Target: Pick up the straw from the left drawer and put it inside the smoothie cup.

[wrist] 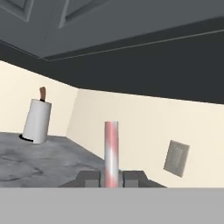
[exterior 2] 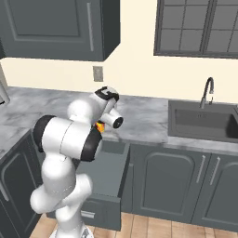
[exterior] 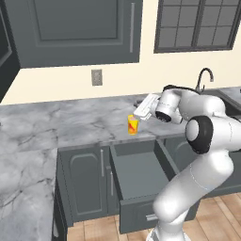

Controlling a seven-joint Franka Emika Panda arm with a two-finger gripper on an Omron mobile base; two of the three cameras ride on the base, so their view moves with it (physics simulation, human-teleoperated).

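In the hand view my gripper is shut on the straw, a thin pink-and-white stick that rises straight up from between the two dark fingertips. The smoothie cup is a small yellow tumbler with red markings, standing on the marble counter just behind the open left drawer. My gripper hovers right beside the cup's upper right. From the right base view only an orange sliver of the cup shows behind my arm, above the drawer, whose grey floor looks bare.
A paper towel roll stands on the counter by the wall. A wall outlet sits above the counter. The sink with its faucet lies to the right. Upper cabinets hang over the counter.
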